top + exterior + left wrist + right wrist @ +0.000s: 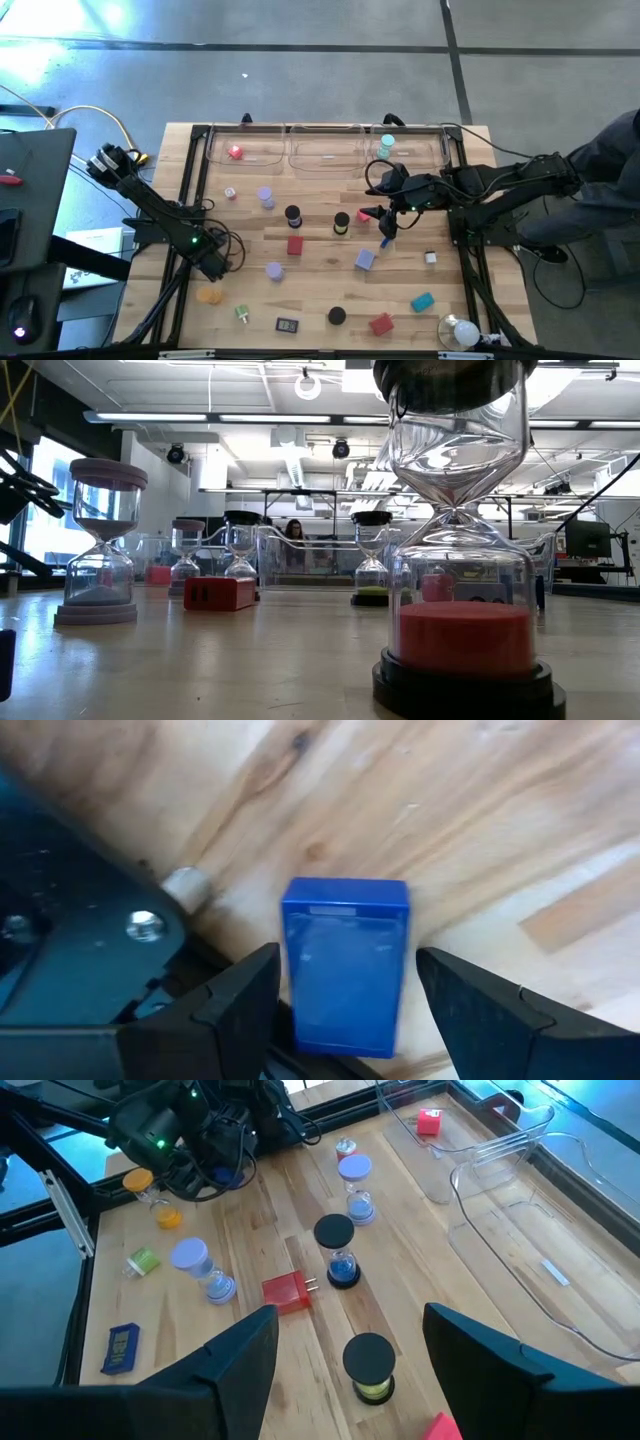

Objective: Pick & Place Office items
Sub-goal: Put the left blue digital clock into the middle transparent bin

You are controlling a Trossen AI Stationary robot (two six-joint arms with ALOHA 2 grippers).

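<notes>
High view: my right gripper (383, 222) hovers mid-table, items scattered on the table (320, 300).

Low view: red-sand hourglass (462, 560) closest.

Left wrist: fingers (235, 1005) spread wide either side of a blue box (345, 965) (not gripped).

Right wrist: fingers (480, 1360) wide, empty, above a black-capped hourglass (370, 1368).

Two dark, near-black jointed arms, each trailing looped black cables. Small green indicator light glowing on the left arm (190, 238) and on the right arm (415, 205). Matte black wedge-shaped fingers (235, 1005) on the left gripper (345, 1010); silver screw heads on its dark housing
</notes>
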